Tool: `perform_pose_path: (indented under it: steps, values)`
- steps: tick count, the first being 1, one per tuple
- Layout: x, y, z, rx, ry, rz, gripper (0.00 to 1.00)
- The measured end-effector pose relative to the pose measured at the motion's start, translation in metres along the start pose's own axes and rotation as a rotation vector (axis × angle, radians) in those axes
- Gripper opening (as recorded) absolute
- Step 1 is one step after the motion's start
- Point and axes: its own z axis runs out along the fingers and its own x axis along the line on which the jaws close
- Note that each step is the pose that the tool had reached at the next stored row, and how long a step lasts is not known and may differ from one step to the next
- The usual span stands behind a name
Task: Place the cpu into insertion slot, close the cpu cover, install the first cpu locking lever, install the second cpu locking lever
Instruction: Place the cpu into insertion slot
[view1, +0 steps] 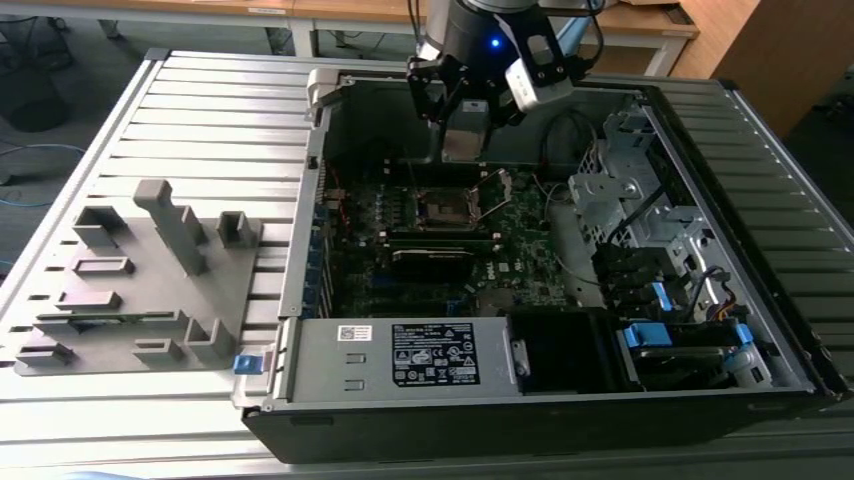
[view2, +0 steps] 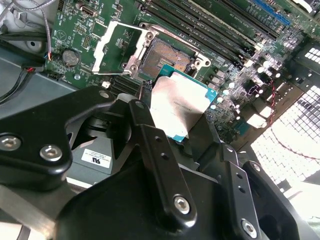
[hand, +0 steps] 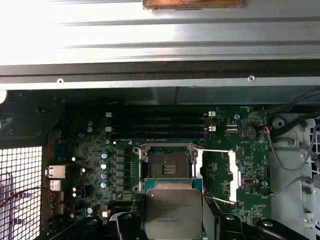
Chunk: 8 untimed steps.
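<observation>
The gripper (view1: 465, 138) hangs above the motherboard (hand: 225, 125), jaws closed tight on the cpu (hand: 172, 210); the insertion slot (hand: 167, 165) sits bare below. The cpu cover (hand: 231, 175) lies flipped open beside it.

Slatted metal table (view1: 214, 110) bearing open computer case (view1: 534, 432) (grey fixture (view1: 134, 300) alongside)

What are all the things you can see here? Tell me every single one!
table: one, silver slats, under everything
rack: one, grey, on the table at the exterior view's left
case: one, black and grey, open, on the table
motherboard: one, dark green, inside the case
slot: one, dark with shiny rim, on the motherboard, empty
cover: one, silver, swung open beside the slot
memory slots: several, black, on the motherboard
cpu: one, silver-grey, held above the motherboard near the slot
gripper: one, black, jaws shut on the cpu
</observation>
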Motion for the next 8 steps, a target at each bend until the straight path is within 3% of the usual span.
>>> perform_pose_path:
  steps: [8]
  values:
    - [0.0000,-0.0001,0.0008,0.0001,0.0001,0.000,0.54]
